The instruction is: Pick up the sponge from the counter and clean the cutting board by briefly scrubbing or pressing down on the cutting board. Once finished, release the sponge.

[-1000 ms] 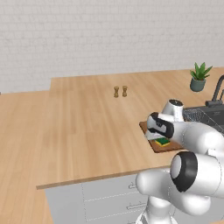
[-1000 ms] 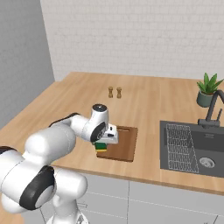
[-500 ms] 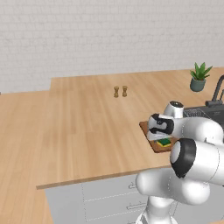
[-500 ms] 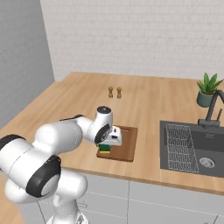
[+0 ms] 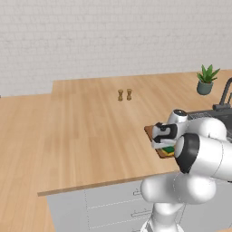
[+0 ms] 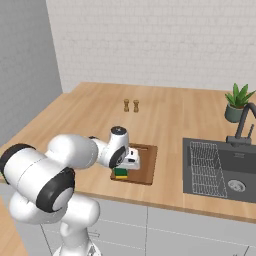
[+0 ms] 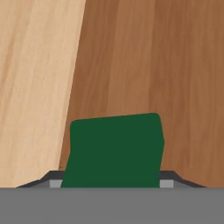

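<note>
Shifted slightly along the cutting board [image 6: 145, 162], pincer [image 6: 123, 167] grips sponge [image 7: 114, 151], green side up.

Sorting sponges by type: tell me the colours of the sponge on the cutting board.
Dark green top over yellow body; sponge shows best in the right base view.

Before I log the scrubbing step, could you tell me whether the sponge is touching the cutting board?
Touching. In the right base view the sponge, under the gripper, sits flat on the near corner of the cutting board, with no gap beneath its yellow body.
</note>
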